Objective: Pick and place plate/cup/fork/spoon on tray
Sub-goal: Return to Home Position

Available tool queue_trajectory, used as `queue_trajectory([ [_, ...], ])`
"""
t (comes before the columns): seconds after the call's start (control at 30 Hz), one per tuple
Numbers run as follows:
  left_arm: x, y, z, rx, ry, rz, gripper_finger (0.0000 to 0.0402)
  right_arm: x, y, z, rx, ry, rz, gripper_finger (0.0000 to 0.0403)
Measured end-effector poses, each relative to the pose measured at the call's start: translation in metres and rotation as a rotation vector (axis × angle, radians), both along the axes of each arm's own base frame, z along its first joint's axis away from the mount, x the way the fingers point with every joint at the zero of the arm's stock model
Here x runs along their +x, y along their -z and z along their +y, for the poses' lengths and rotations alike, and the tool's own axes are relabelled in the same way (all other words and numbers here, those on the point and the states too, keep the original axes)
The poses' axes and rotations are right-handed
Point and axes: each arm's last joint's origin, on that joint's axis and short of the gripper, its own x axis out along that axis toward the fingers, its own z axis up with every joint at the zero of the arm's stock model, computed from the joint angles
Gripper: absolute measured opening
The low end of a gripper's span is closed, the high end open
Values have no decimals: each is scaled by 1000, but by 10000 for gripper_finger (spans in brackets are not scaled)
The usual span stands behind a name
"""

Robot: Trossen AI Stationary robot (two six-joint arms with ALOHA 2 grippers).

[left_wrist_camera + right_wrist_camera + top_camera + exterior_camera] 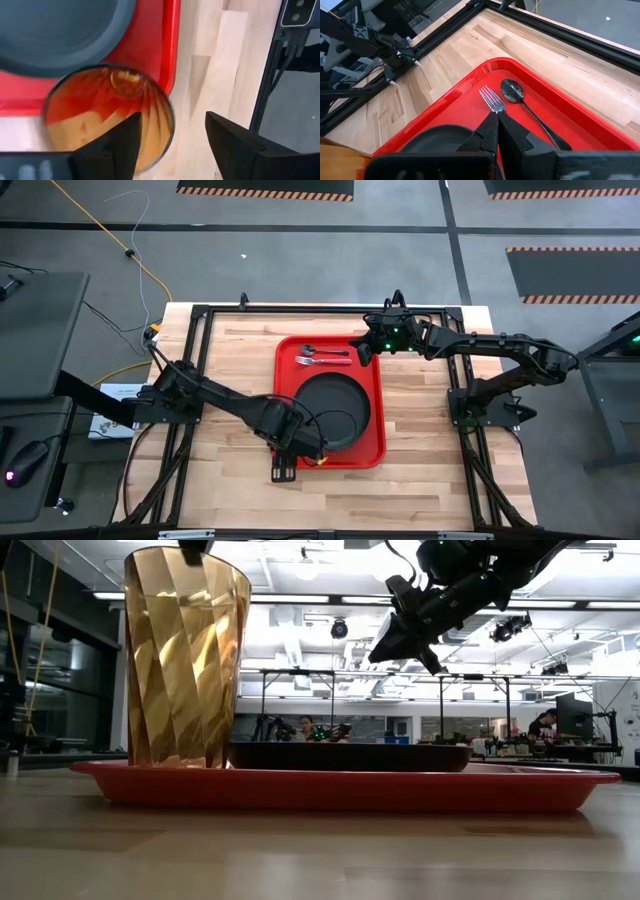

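The red tray (379,415) lies mid-table. The black plate (335,405) rests flat on it. The amber cup (185,655) stands upright on the tray's near left corner and also shows in the left wrist view (100,115). The fork (491,99) and the dark spoon (513,90) lie side by side on the tray's far end. My left gripper (173,120) is open just above the cup, one finger over its mouth and one outside it. My right gripper (496,125) is shut and empty, above the tray's far right corner.
Black frame rails (190,360) run along the table's left, right and far edges. Bare wood shows left (235,360) and right (415,410) of the tray. People sit in the room beyond the table (305,727).
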Motion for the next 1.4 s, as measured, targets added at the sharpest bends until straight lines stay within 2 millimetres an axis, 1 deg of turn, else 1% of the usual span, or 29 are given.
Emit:
queue_trajectory([
  [0.13, -6, -24, 10, 27, -10, 20, 221, 0, 0, 0, -2, 0, -3, 0],
  [0.2, -6, -34, 15, 28, -25, -19, 222, 0, 0, 0, -2, 0, -5, 0],
  [0.27, -9, -48, 21, 12, -42, -85, 222, 0, 0, 0, 0, -3, -6, 0],
  [0.33, -13, -66, 30, 13, -74, -191, 220, 0, -1, 0, 4, -11, -8, 0],
  [0.47, -25, -96, 52, 125, -165, -381, 213, 1, -1, 1, 19, -14, -19, 0],
  [0.5, -30, -105, 59, 159, -194, -430, 211, 1, -1, 1, 24, -17, -21, 0],
  [0.63, -60, -137, 87, 294, -331, -626, 205, 1, -1, 2, 39, -48, -27, 0],
  [0.73, -82, -144, 103, 335, -422, -735, 199, 1, -1, 2, 43, -55, -29, 0],
  [0.83, -106, -140, 115, 298, -485, -839, 189, 1, -1, 2, 49, -51, -31, 0],
  [0.87, -113, -135, 117, 279, -500, -881, 184, 1, -1, 2, 50, -51, -32, 0],
  [0.93, -124, -123, 121, 243, -518, -965, 173, 1, -2, 2, 47, -51, -37, 0],
  [1.07, -138, -93, 127, 179, -495, -1170, 141, 2, -4, 2, 46, -64, -57, 0],
  [1.17, -145, -69, 135, 166, -483, -1309, 103, 4, -6, 2, 60, -84, -91, 0],
  [1.33, -158, -32, 153, 119, -476, -1506, 16, 7, -15, 3, 45, -148, -189, 0],
  [1.4, -164, -20, 162, 81, -460, -1554, 8, 8, -19, 3, 34, -167, -228, 0],
])
